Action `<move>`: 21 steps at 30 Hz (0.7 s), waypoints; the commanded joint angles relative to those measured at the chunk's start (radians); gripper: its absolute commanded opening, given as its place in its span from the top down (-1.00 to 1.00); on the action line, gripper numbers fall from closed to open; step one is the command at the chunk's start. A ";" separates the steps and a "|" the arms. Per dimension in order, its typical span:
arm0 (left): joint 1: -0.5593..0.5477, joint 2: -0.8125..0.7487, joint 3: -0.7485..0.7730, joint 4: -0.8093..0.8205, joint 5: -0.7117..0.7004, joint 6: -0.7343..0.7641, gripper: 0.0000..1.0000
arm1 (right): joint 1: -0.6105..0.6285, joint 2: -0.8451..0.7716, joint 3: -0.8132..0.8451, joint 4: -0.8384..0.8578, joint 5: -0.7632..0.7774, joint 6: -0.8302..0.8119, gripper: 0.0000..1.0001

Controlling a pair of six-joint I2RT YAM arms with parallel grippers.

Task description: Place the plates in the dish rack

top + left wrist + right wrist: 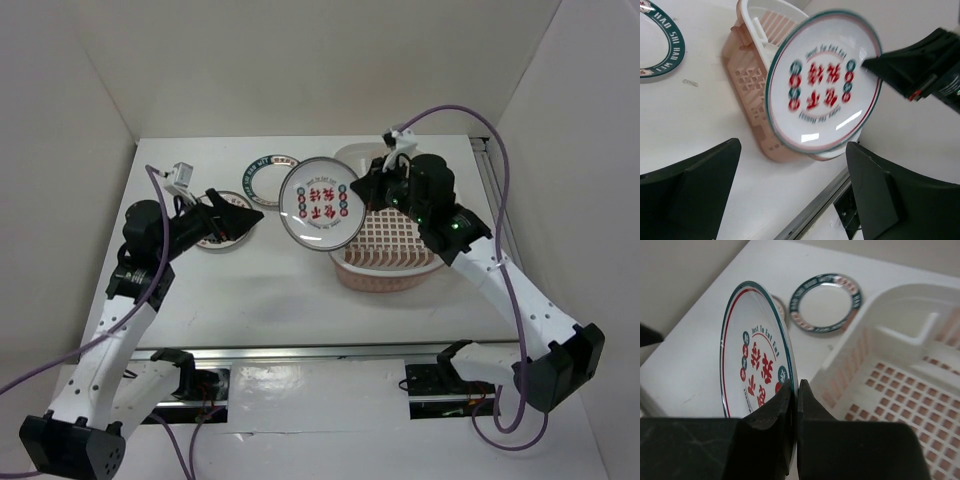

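You are working on a white table (pixel 300 295) boxed in by plain white walls at the back and both sides, with a metal rail (pixel 300 352) running along its near edge by the arm bases. The dish rack (pixel 392 258) sits right of centre on that table, a pale pink basket with a white upper rim. Inside it you can see only its own slotted grid floor and a white divider post near one end. Your right gripper (pixel 794 390) has its fingers pinched tight on the rim of the red-marked plate (pixel 320 203). It holds the plate on edge, clear of the table, at the rack's left end, with the printed face tilted up toward the overhead camera. The teal-ringed plate (pixel 268 172) lies flat on the table, behind and to the left of the held one and a short way from the rack. A third plate (pixel 213 238) lies flat further left, partly hidden under your left gripper (pixel 240 215), so its pattern is hard to read. That gripper's fingers stand wide apart with nothing between them. Its wrist view looks across at the held plate and the rack's pink side wall.
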 commanded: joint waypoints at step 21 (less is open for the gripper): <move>-0.002 -0.122 0.062 -0.449 -0.163 0.247 -1.00 | -0.002 -0.077 0.048 -0.278 0.768 -0.051 1.00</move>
